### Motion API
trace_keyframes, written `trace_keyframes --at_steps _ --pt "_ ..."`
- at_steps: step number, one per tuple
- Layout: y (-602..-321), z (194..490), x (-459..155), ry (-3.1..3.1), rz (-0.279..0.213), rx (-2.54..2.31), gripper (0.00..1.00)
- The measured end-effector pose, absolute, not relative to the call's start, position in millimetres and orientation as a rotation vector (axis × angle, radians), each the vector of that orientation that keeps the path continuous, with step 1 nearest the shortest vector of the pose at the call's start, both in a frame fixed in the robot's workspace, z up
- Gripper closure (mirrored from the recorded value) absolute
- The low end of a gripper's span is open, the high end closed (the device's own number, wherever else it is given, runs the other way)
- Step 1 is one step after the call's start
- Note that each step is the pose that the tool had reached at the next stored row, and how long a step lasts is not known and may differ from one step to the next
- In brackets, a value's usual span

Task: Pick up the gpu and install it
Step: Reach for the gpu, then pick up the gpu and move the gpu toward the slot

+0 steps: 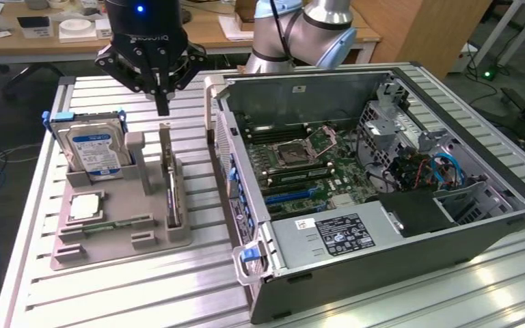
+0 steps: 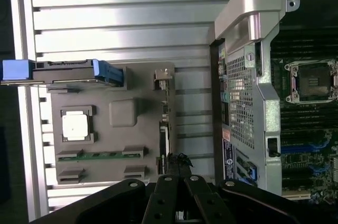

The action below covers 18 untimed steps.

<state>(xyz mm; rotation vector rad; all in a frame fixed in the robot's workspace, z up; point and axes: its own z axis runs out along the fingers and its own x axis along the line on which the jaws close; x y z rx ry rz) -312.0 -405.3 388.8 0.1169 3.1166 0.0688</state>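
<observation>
Hovering gripper (image 1: 162, 108): fingers together, empty, above the gpu (image 1: 169, 179).
Gpu: on edge in the grey holder (image 1: 107, 239), beside the hard drive (image 1: 96, 152).
Your approach: line up with its thin top edge.

The arm (image 1: 322, 27) is built of rounded silver-grey tubes with a pale blue cap at one joint, and a black cable (image 1: 286, 31) runs along it. The gripper (image 1: 162, 106) is glossy black, with a small blue light and white lettering on its housing. Its angular linkage fingers (image 2: 161, 203) are joined by round silver pins.
</observation>
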Motion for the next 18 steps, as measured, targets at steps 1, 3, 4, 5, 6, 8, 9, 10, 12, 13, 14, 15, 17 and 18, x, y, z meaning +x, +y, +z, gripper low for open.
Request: trace_keyframes --at_steps 1,3,4,5,6,8,9,10,12,13,14,15,17,18 --pt "-405.3 388.7 -313.3 3.117 0.069 0.117 0.89" --pt "-405.3 388.6 -316.1 3.117 0.069 0.117 0.89" --pt "-405.3 388.5 -317.4 3.117 0.069 0.117 0.89" --pt "-405.3 388.4 -318.4 3.117 0.069 0.117 0.89" --pt "-405.4 388.4 -319.4 3.117 0.069 0.117 0.89" --pt "-405.4 388.4 -320.0 3.117 0.069 0.117 0.89" --pt "-405.4 388.4 -320.1 3.117 0.069 0.117 0.89" --pt "-405.4 388.4 -320.1 3.117 0.069 0.117 0.89" --pt "-405.4 388.4 -320.1 3.117 0.069 0.117 0.89" --pt "-405.4 388.4 -320.1 3.117 0.069 0.117 0.89" --pt "-405.4 388.4 -320.1 3.117 0.069 0.117 0.89" --pt "-405.4 388.4 -320.1 3.117 0.069 0.117 0.89" --pt "-405.4 388.4 -320.1 3.117 0.069 0.117 0.89" --pt "-405.4 388.4 -320.1 3.117 0.069 0.117 0.89"
